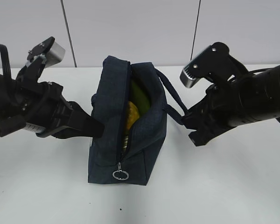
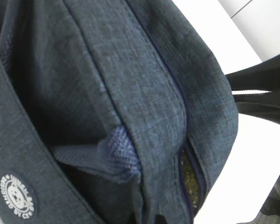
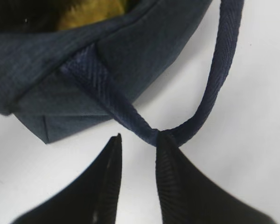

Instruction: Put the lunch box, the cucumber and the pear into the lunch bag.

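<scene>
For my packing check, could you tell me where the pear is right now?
The pear sits inside the open lunch bag at the exterior view's centre, just in front of the cucumber.

The lunch bag (image 1: 126,126) stands on the counter (image 1: 233,186) at the centre of the exterior view, its open slot running from the upper middle down toward the lower edge. Inside the slot the cucumber (image 1: 141,97) lies uppermost, the pear (image 1: 132,113) just below it. The ring pull (image 1: 120,175) hangs at the bag's lower end. The left gripper (image 1: 95,127) presses the bag's left wall; the right gripper (image 1: 185,119) sits right of it, at the handle (image 1: 172,100).
</scene>
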### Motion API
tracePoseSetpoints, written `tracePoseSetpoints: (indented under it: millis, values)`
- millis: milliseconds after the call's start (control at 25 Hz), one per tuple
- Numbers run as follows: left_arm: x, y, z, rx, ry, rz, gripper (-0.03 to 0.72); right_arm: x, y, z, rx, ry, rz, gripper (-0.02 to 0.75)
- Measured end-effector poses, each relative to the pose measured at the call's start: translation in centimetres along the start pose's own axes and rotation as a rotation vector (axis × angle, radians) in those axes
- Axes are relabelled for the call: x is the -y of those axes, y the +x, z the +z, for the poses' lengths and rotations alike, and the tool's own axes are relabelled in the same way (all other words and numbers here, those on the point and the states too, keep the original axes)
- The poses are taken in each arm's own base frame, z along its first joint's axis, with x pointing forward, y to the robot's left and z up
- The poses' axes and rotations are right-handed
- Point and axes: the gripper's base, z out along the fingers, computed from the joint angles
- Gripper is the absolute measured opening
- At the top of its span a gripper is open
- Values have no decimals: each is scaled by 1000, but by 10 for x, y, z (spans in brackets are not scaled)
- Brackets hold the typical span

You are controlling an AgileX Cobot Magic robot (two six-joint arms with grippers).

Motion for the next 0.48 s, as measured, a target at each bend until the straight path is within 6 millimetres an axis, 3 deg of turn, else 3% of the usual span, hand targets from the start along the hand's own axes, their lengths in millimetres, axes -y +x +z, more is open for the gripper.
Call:
tracePoseSetpoints:
  millis: [280, 480]
  values:
    - [0, 0, 0, 1, -2, 0, -13, -10, -6, -1, 35, -124, 465, 207]
    - [0, 0, 0, 1, -2, 0, -13, -21, -8, -3, 14, -253, 577, 207]
